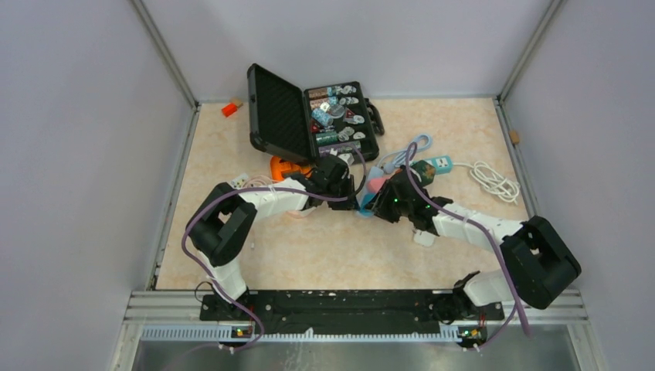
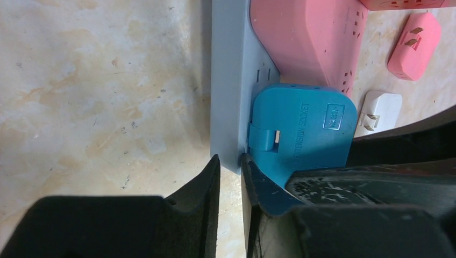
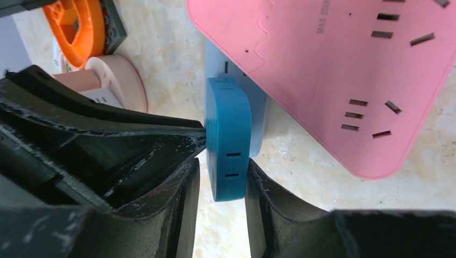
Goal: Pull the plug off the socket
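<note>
Tabletop (image 1: 347,259); right hand (image 3: 222,166) closing around plug (image 3: 228,121)

A teal plug (image 2: 301,129) (embossed "EXTENSION SOCKET") sits pushed into a pale grey-blue socket strip (image 2: 228,80) lying flat on the beige surface (image 2: 97,97).

Open black case (image 1: 274,124) sits top middle, packed with small bits I can't make out. Little red block (image 1: 230,109) is off to its left, and an orange thing (image 1: 286,167) sits just below it. Coiled white cable (image 1: 494,180) lies far right. Left wrist view has a loose pink plug (image 2: 414,45) upper right, with a white plug (image 2: 379,111) under it.
</note>
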Robot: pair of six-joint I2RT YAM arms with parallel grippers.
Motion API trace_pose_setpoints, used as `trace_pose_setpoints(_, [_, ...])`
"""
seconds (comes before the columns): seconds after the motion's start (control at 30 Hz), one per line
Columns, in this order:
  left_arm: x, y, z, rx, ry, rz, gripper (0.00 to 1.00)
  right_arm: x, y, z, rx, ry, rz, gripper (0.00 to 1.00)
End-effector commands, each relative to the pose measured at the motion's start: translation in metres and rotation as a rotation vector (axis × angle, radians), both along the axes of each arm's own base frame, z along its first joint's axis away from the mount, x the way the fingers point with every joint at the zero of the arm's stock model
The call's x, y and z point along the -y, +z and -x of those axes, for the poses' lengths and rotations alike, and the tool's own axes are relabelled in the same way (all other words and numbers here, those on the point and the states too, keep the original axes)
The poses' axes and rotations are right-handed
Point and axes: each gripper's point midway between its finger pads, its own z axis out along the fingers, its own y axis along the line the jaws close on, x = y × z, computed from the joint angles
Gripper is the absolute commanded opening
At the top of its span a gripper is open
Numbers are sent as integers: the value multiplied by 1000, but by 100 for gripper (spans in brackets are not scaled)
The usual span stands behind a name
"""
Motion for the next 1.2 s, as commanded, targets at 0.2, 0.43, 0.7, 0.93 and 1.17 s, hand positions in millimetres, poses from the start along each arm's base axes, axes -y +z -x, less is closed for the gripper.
trace_pose_setpoints(0.2, [1,-6,2,-8,2,20,21,-4,7,-15,46,-52,23,17])
trace_pose_setpoints(0.43, [-3,-14,4,-29,23,-2,20,1,15,-13,64,-55,29,0])
trace_pose_setpoints(0.7, [-14,-34,6,-79,72,-76,18,-4,51,-11,130,-34,-45,0])
trace_pose_setpoints(0.93, [-15,-39,5,-96,73,-94,18,3,79,-9,170,-53,-60,0])
trace_pose_setpoints(1.17, [-2,-19,-2,-66,53,-39,23,43,86,6,180,-127,65,0])
